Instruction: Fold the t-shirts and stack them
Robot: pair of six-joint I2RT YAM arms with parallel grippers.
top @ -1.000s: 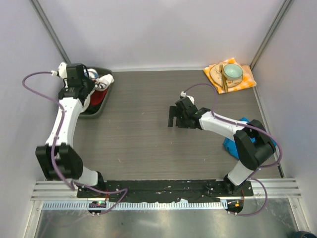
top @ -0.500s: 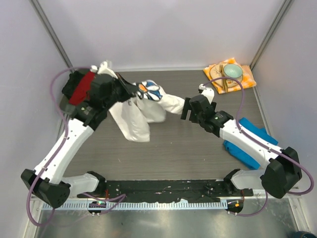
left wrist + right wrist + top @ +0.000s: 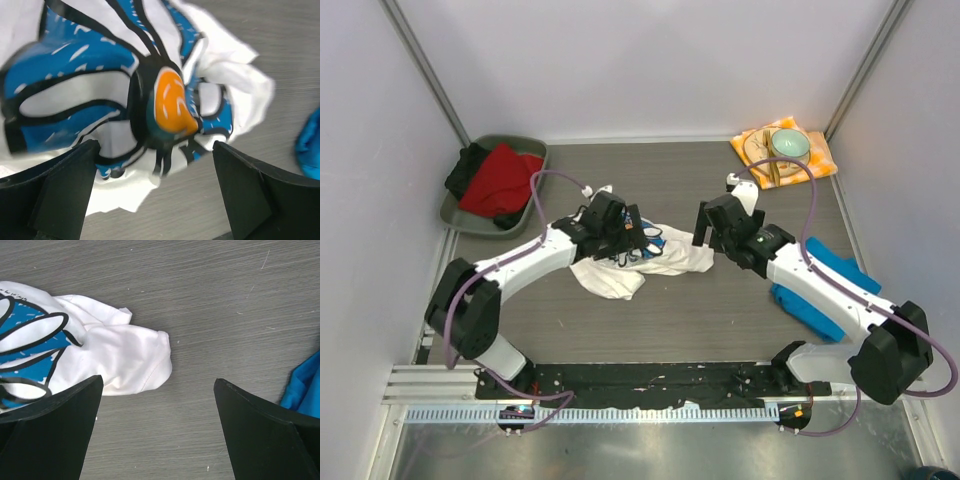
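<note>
The white t-shirt (image 3: 620,275) with the blue-petalled, orange-centred daisy print (image 3: 167,102) lies crumpled on the middle of the table. My left gripper (image 3: 634,234) hovers over its printed part, jaws wide open (image 3: 154,146), holding nothing. My right gripper (image 3: 702,224) stands open at the shirt's right end; in the right wrist view (image 3: 158,381) a white sleeve (image 3: 131,360) lies just ahead of the fingers. The plain blue t-shirt (image 3: 798,302) lies at the right, partly under my right arm, and shows at the edge of both wrist views (image 3: 306,385) (image 3: 310,145).
A dark green bin (image 3: 458,212) with red and black cloth stands at the back left. An orange-and-white checked napkin (image 3: 815,165) with a plate and a green bowl (image 3: 789,146) sits at the back right corner. Walls close in on three sides.
The left arm pulled the white shirt out of the bin, carried it to the table's middle and let it go. The right arm rose and moved a little to the right, jaws still open.
</note>
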